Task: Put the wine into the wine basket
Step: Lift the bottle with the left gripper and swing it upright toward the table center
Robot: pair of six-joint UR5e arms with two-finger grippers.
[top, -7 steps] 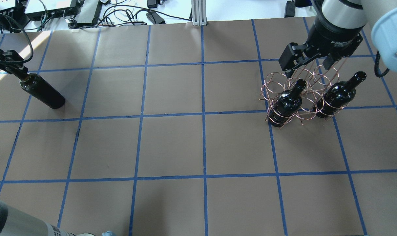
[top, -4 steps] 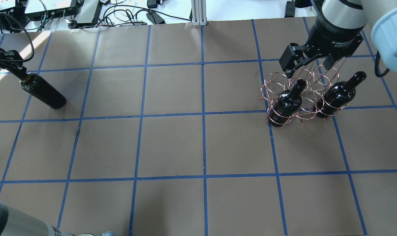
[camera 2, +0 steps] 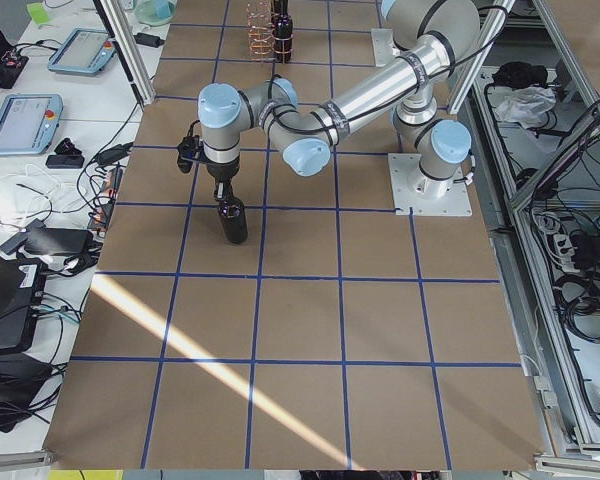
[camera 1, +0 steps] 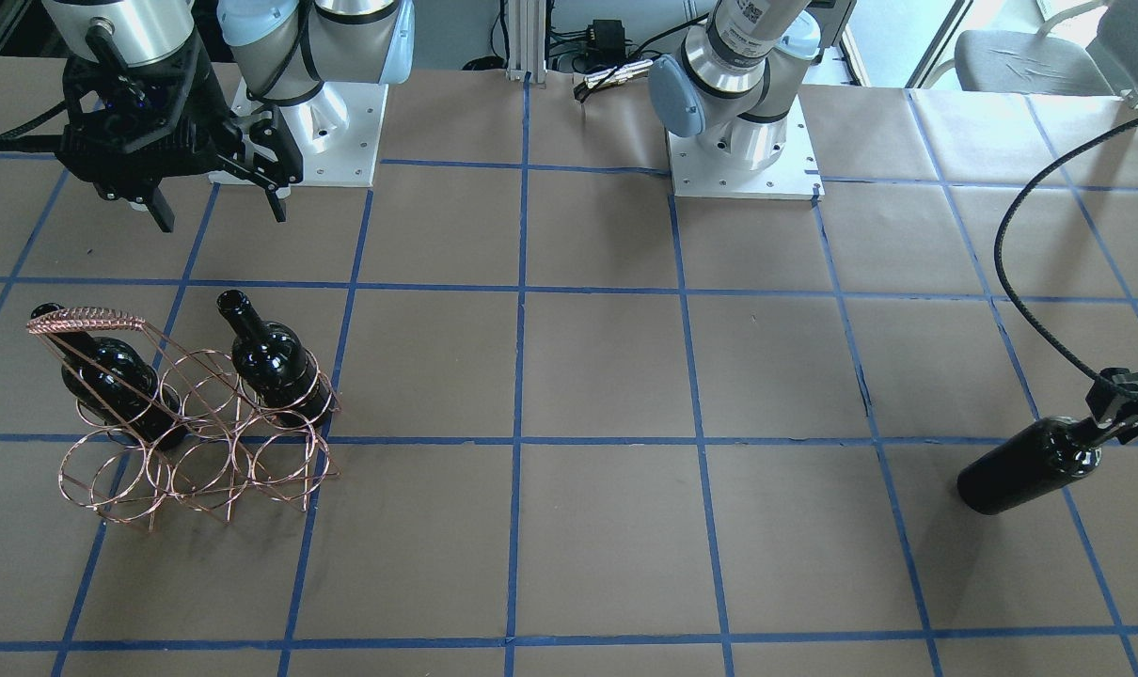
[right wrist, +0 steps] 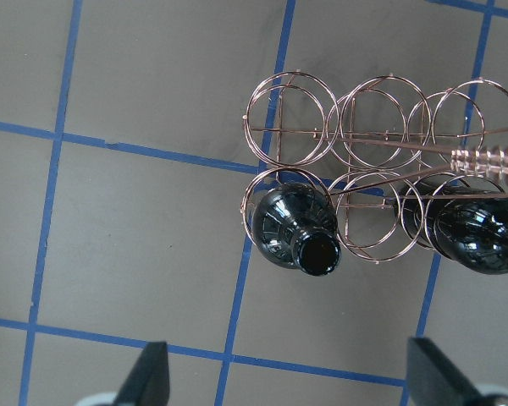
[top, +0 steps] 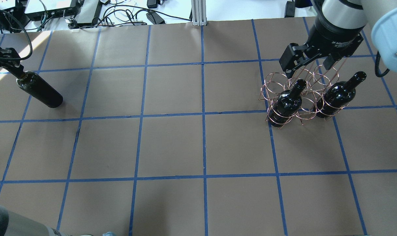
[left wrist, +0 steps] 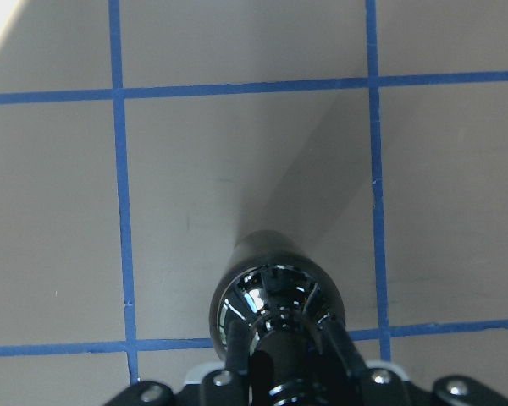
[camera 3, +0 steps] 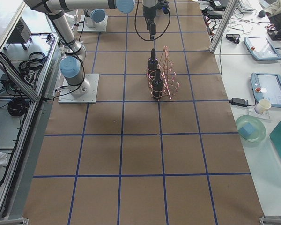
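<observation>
The left claw (top: 16,69) is gripping a black wine bottle (top: 41,93) by the neck, with its jaws closed around the glass. It is holding the bottle over the left part of the table (top: 172,147). The bottle is standing upright under the claw, its long axis running straight down. I cannot tell whether its base is touching the table.

The copper wire basket (top: 285,82) is sitting well apart from it, on the robot's right side. Two other bottles (top: 288,100) are standing in the end rings of the row nearer the robot. The ring between them and the whole far row are showing empty.

The right claw (top: 311,67) is hovering just above the basket with its jaws spread wide, gripping nothing. It is the nearer arm to the basket, but the left arm is the one carrying the bottle. The coming move likely calls for carrying the bottle sideways to the right, keeping it vertical.
</observation>
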